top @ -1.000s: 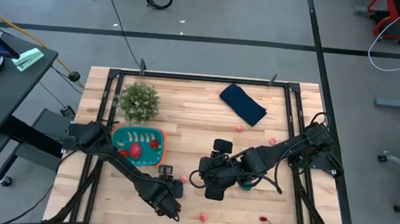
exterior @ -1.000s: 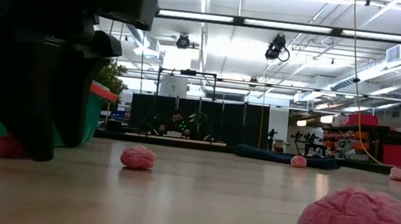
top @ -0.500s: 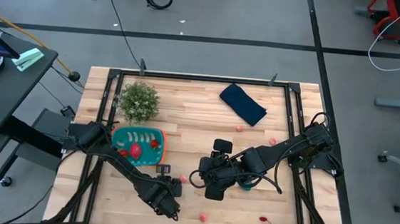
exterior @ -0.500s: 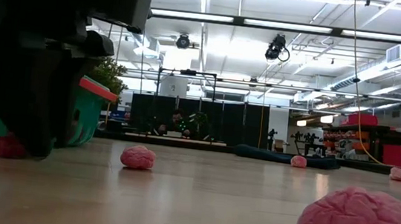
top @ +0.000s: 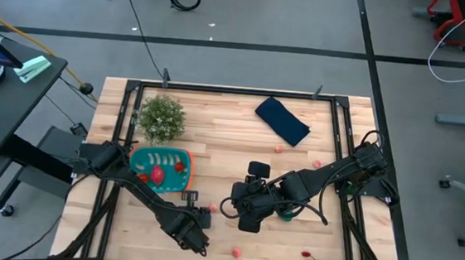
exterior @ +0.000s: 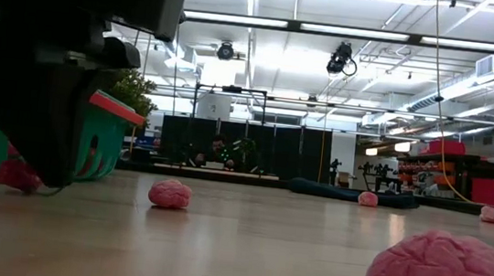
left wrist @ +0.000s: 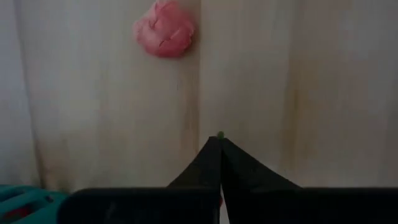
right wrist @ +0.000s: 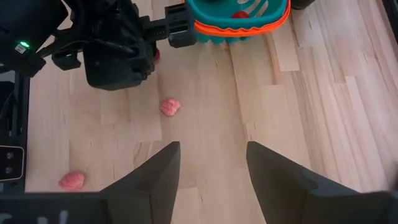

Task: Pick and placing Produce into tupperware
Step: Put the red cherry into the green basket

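From above, one teal tupperware (top: 160, 168) with orange rim at the table's left holding two red pieces, four loose pink produce pieces around; low view, left gripper (exterior: 36, 180) pinched on a red piece; right wrist view, right gripper (right wrist: 210, 163) spread, empty.

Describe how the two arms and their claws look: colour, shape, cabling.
Both arms are dark, near-black, jointed links. The left claw ends in two flat black fingers tapering to a point. The right claw has two broad, dark, wedge-shaped fingers. Black cables loop along the right arm. In the right wrist view, a small green light glows on the left arm.
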